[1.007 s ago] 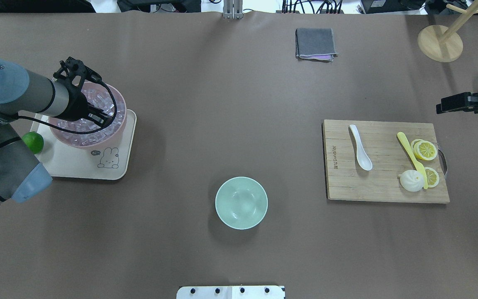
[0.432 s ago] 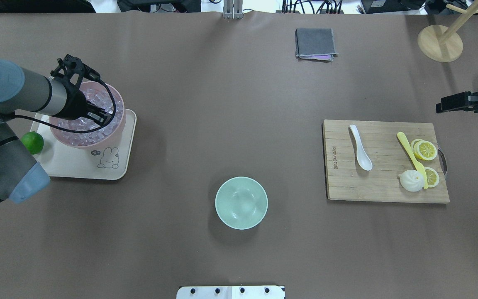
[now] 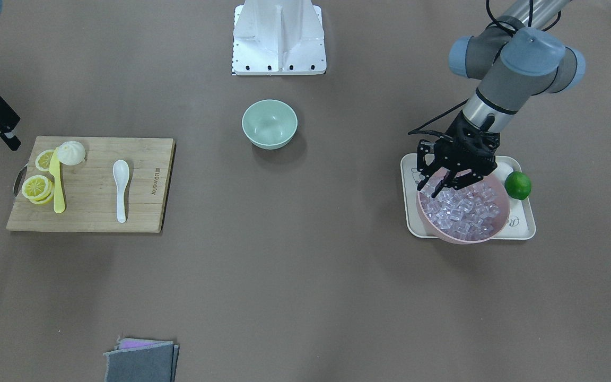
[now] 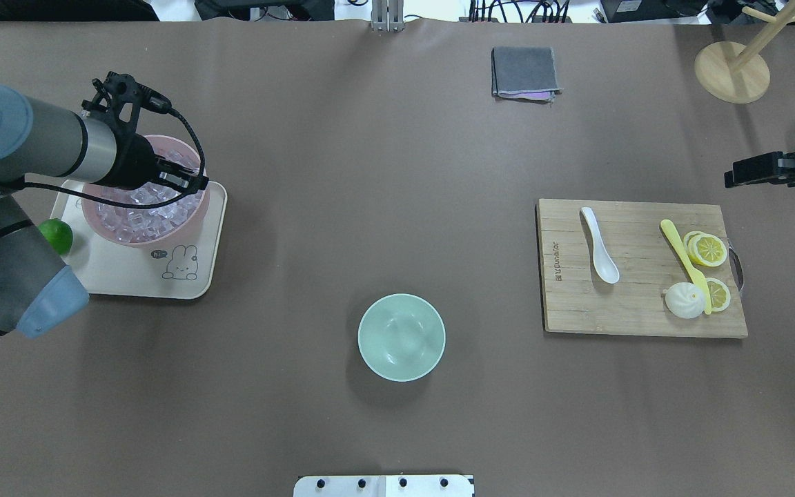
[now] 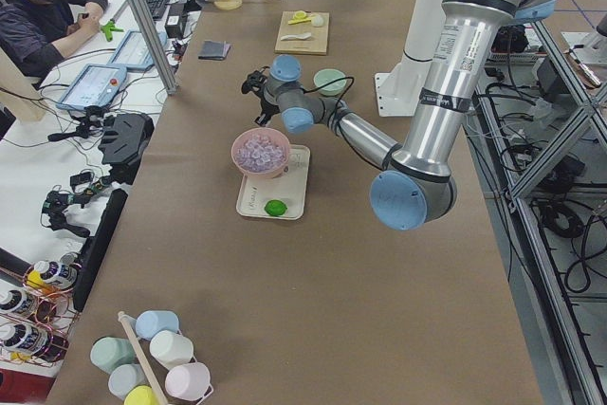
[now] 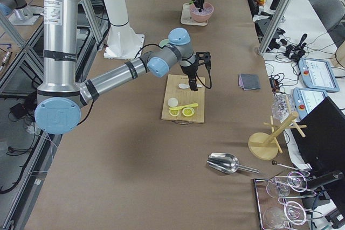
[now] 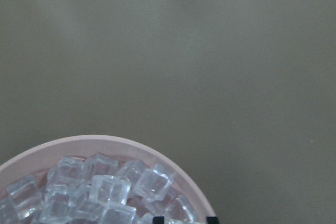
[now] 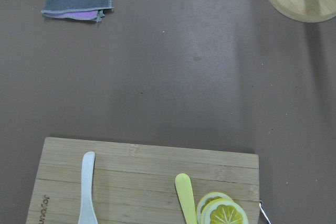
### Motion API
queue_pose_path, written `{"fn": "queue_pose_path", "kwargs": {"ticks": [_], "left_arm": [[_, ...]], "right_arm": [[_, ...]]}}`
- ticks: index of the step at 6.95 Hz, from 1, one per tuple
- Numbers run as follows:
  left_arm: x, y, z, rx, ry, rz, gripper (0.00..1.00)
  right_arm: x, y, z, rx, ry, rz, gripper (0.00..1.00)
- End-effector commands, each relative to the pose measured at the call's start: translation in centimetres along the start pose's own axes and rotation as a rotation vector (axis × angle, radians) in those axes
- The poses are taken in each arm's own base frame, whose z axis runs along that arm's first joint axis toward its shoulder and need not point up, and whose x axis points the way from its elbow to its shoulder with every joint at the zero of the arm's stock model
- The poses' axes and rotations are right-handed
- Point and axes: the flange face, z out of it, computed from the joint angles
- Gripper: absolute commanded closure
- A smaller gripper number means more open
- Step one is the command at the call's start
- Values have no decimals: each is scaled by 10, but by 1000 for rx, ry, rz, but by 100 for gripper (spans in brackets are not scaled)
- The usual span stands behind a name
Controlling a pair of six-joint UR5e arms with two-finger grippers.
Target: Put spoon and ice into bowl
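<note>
Brown table (image 4: 397, 172) holds a smooth mint-green bowl (image 4: 401, 337).

Left tool (image 4: 190, 181) above round pink plastic bowl (image 4: 204, 207); clear ice cubes (image 4: 139, 217) inside. Bowl on cream rectangular tray (image 4: 128, 276), on desk (image 4: 370, 172). Small mint-green round bowl (image 4: 373, 345) well to tool's right, nearer robot. White glossy soup spoon (image 4: 601, 247) on wooden cutting board (image 4: 618, 310), left of right tool (image 4: 732, 179).

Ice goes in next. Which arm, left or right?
Left. The left gripper hangs over the pink bowl that holds the ice. The right gripper sits across the table past the cutting board, nearer the spoon.
</note>
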Motion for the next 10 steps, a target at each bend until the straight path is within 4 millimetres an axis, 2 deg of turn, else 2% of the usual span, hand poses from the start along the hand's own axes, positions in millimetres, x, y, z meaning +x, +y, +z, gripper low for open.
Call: {"fn": "queue_pose_path", "kwargs": {"ticks": [1, 2, 3, 4, 6, 7, 8, 9, 10], "left_arm": [[58, -15, 3, 17, 86, -181, 100], [103, 10, 26, -9, 150, -186, 100], [138, 33, 37, -1, 206, -191, 100], [182, 64, 51, -10, 263, -227, 100], [261, 96, 67, 38, 309, -243, 100], [287, 97, 71, 46, 325, -280, 100], [296, 102, 76, 43, 324, -284, 100], [300, 113, 86, 63, 295, -284, 83], [302, 119, 94, 79, 271, -280, 59]], "right_arm": [[-1, 0, 0, 0, -1, -1, 0], [-1, 0, 0, 0, -3, -2, 0], [-2, 0, 0, -1, -3, -3, 0], [-3, -1, -1, 1, -5, -4, 0], [-5, 0, -2, 1, -9, -8, 0], [-5, 0, -2, 2, -8, -8, 0], [-5, 0, -2, 2, -8, -8, 0], [-6, 0, -1, 3, -8, -10, 0], [-6, 0, -2, 2, -9, -10, 0]]}}
